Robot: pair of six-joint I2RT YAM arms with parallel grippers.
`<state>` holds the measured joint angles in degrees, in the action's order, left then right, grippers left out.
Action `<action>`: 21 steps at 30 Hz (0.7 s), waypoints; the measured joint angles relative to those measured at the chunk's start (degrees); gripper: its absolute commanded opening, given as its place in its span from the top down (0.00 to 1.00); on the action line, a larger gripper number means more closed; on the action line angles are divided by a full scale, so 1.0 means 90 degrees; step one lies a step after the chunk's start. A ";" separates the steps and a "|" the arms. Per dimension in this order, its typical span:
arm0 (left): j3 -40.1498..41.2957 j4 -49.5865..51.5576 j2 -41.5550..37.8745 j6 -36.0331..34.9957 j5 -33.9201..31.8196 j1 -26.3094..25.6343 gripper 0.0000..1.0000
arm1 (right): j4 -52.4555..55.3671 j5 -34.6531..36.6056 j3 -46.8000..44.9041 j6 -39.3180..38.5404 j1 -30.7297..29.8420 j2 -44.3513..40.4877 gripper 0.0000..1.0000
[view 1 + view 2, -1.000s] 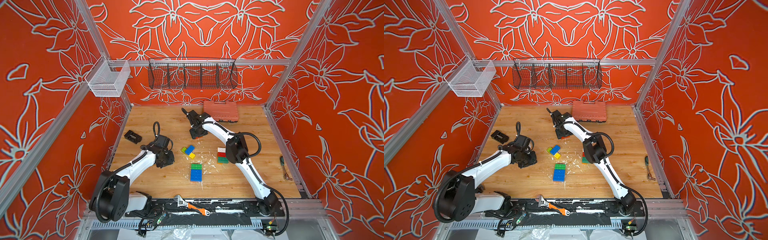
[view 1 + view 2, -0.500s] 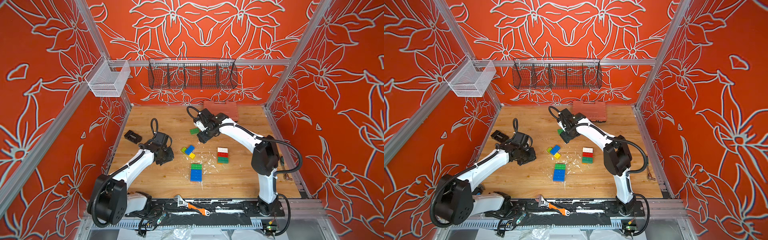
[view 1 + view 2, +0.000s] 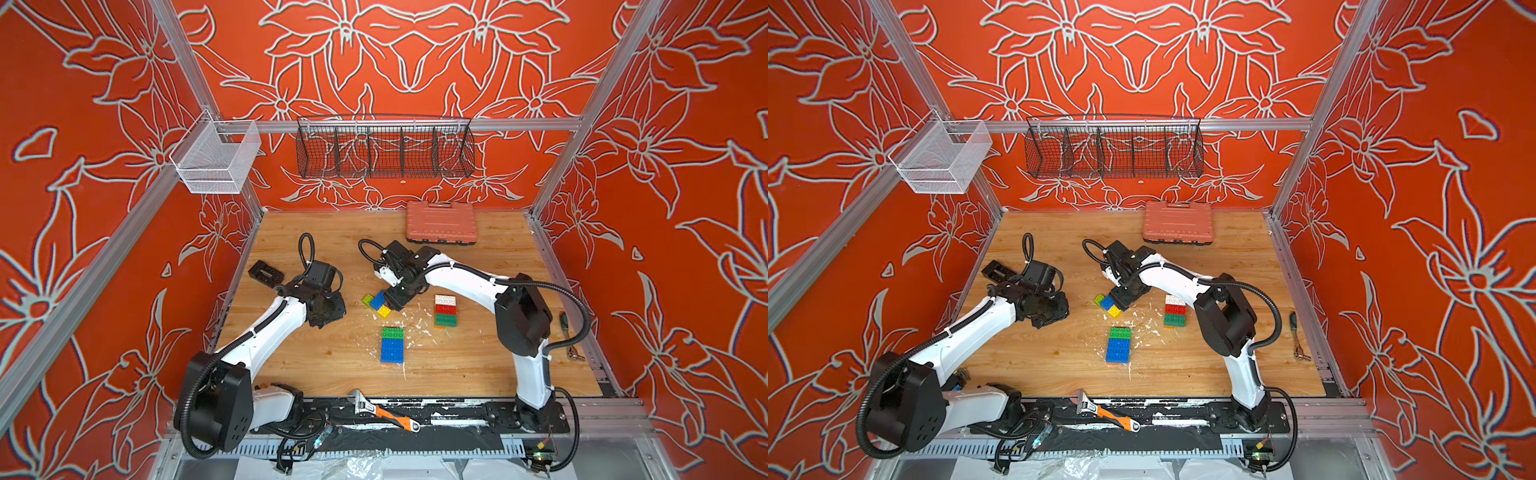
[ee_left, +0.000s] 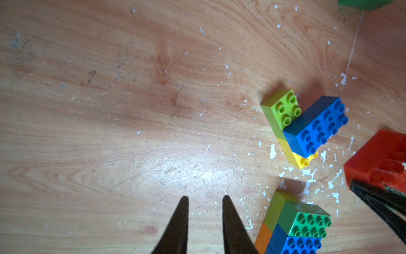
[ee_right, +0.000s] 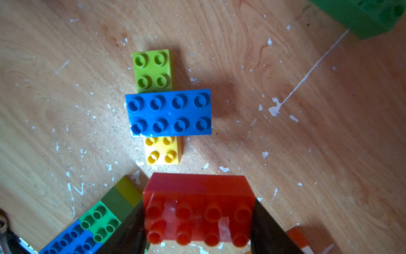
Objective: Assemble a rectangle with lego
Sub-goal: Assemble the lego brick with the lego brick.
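Observation:
My right gripper point(image 5: 198, 220) is shut on a red lego brick point(image 5: 197, 198), held by its ends just above the table. Just left of it lies a cluster of a blue brick point(image 5: 168, 112) stacked across a lime brick point(image 5: 152, 70) and a yellow one point(image 5: 163, 150); both top views show it point(image 3: 377, 300) point(image 3: 1108, 305). A green-and-blue stack point(image 3: 392, 344) lies nearer the front and a white-red-green stack point(image 3: 446, 309) to the right. My left gripper point(image 4: 205, 198) hovers over bare wood left of the cluster, narrowly open and empty.
A salmon case point(image 3: 441, 222) sits at the back, under a black wire basket point(image 3: 384, 149). A small black part point(image 3: 266, 272) lies at the left edge, a wrench point(image 3: 384, 413) on the front rail, a screwdriver point(image 3: 566, 322) at the right. A loose green brick point(image 5: 362, 15) lies beyond the cluster.
The right arm has swung from the back of the table forward to the lime-blue-yellow cluster. The left arm has barely shifted.

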<state>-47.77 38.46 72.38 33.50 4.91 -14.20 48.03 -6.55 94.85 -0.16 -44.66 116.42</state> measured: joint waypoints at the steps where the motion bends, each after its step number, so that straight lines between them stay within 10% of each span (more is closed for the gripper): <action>1: 0.0002 0.0015 -0.0029 0.0000 -0.0007 0.0000 0.74 | -0.0010 0.0002 0.0000 0.0022 0.0000 0.0041 0.65; 21: 0.0078 0.0024 -0.0143 0.0000 -0.0039 0.0090 0.73 | -0.0080 -0.0068 0.0459 0.0087 -0.0248 0.0588 0.65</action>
<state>-47.07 38.68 71.09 33.50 4.56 -13.39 47.31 -7.16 98.98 0.62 -46.89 121.71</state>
